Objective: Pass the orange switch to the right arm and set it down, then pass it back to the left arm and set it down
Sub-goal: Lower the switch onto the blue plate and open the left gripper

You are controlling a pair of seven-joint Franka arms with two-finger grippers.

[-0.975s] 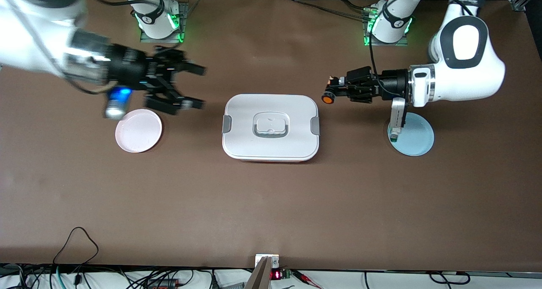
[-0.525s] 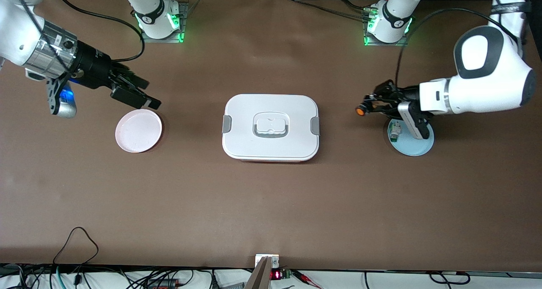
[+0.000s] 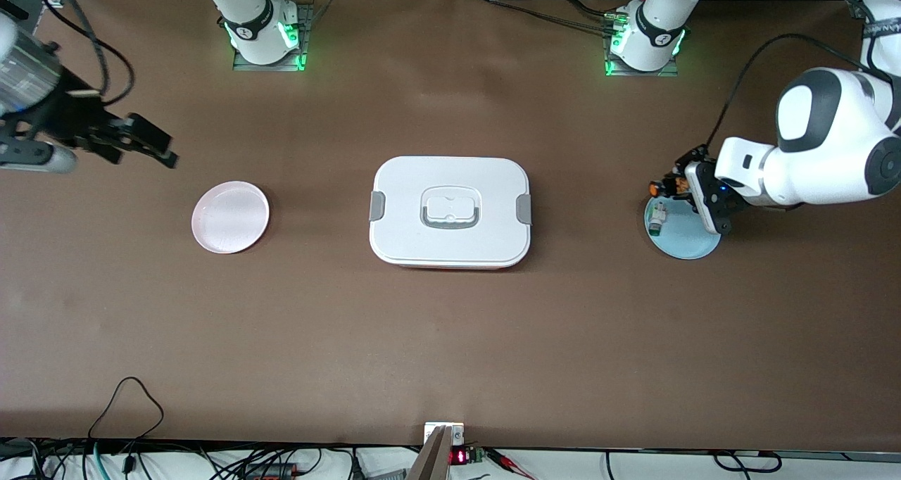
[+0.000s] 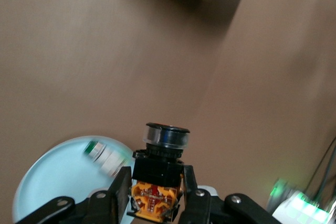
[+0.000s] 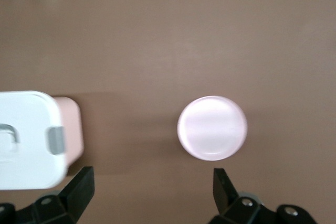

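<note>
Centre of table (image 3: pixel 450 339): white box (image 3: pixel 450 211), lid on, grey clips at both ends.

Level with the box, toward the right arm's end: pink plate (image 3: pixel 230 217), bare. Level with the box, toward the left arm's end: blue plate (image 3: pixel 686 237) carrying a small white-and-green part (image 3: pixel 657 217).

Over the blue plate's edge farther from the front camera, well apart from the box: left gripper (image 3: pixel 669 186), fingers clamped on the orange switch (image 4: pixel 158 174), held up in the air.

Over bare table at the right arm's end, well apart from the box: right gripper (image 3: pixel 151 142), fingers spread wide, holding nothing.
</note>
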